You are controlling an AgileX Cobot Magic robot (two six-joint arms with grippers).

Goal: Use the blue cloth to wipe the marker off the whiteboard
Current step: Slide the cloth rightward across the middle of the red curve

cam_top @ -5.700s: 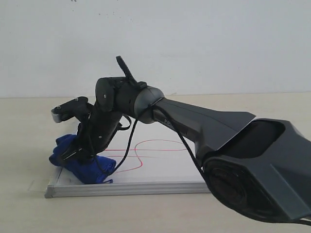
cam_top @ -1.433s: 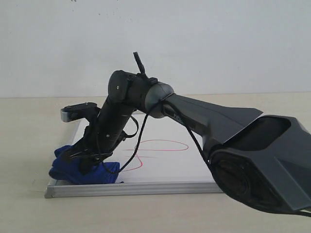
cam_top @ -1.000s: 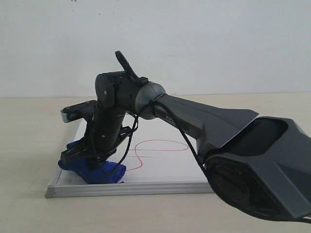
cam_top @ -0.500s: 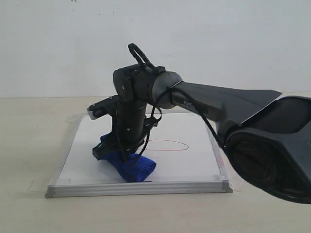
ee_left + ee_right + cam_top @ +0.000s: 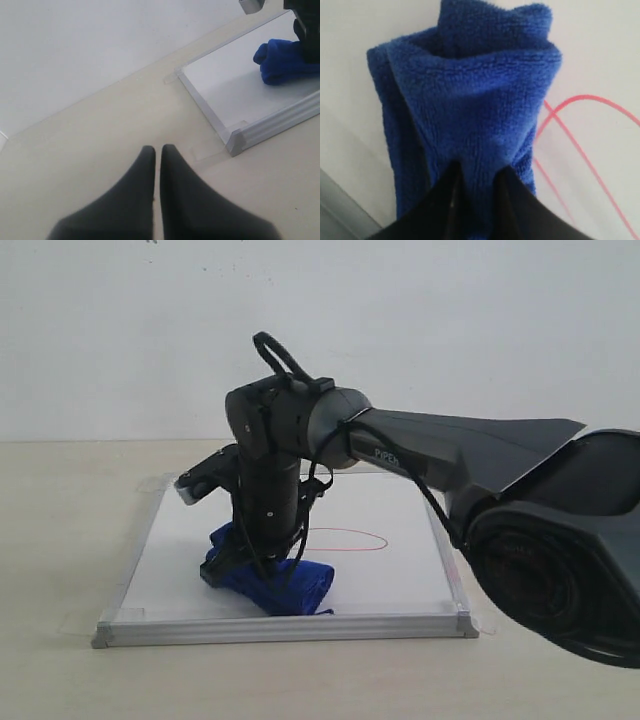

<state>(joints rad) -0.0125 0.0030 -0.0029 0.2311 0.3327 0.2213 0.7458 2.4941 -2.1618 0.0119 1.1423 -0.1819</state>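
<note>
The whiteboard (image 5: 380, 580) lies flat on the table, silver-framed. The blue cloth (image 5: 275, 580) rests on the board near its front edge, left of centre. My right gripper (image 5: 240, 565) presses down on it, shut on a fold of the cloth (image 5: 470, 115). What shows of the red marker (image 5: 345, 540) is a narrow loop to the right of the cloth; in the right wrist view red strokes (image 5: 580, 150) curve beside the cloth. My left gripper (image 5: 156, 149) hovers over the bare table off the board's corner (image 5: 235, 142), shut, holding nothing.
Beige table (image 5: 60, 540) surrounds the board, with a white wall behind. The right arm's black body (image 5: 540, 540) fills the right foreground. Clear tape (image 5: 75, 625) marks the board's corners.
The right gripper dragged the cloth from the board's left front corner rightward toward the middle. The left part of the red line is out of sight; only the loop at right shows.
</note>
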